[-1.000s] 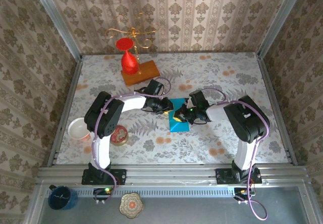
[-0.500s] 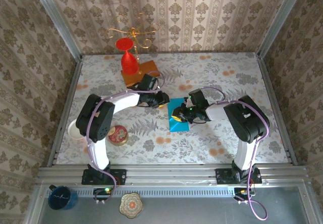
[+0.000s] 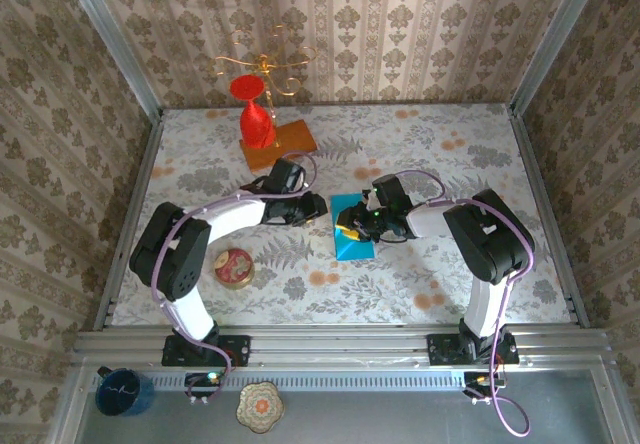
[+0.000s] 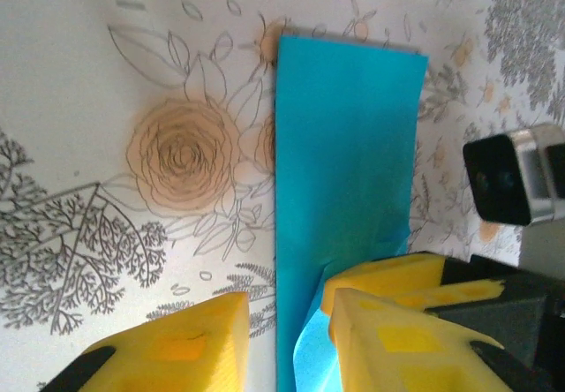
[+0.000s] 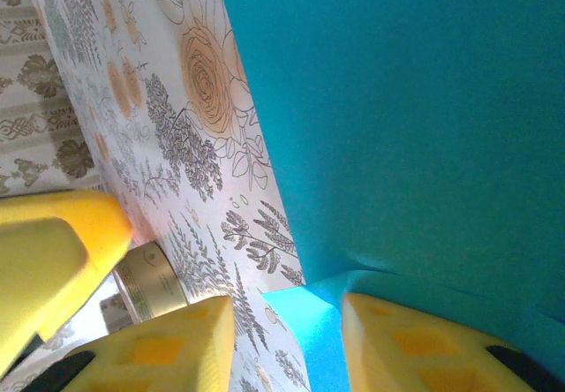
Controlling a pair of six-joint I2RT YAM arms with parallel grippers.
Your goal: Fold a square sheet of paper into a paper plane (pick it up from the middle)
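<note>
The teal-blue sheet of paper (image 3: 354,240) lies on the table as a folded, oblong strip (image 4: 344,136). Near my grippers one layer curls up off the table (image 5: 318,317). My left gripper (image 3: 318,207) is open at the strip's left edge; in the left wrist view (image 4: 287,326) one yellow finger is on bare table and the other over the paper. My right gripper (image 3: 350,228) is open low over the paper. In the right wrist view (image 5: 287,330) one finger (image 5: 424,348) rests on the sheet and the raised flap lies between the jaws.
A red glass (image 3: 255,114) stands on an orange wooden block (image 3: 283,144) at the back, under a gold wire stand (image 3: 262,64). A round tin (image 3: 236,267) sits front left of the paper. A blue mug (image 3: 122,392) and patterned dish (image 3: 260,406) lie beyond the front rail.
The left arm's elbow has swung out to the left and its gripper has drawn slightly back from the paper. The right gripper and the paper have barely moved.
</note>
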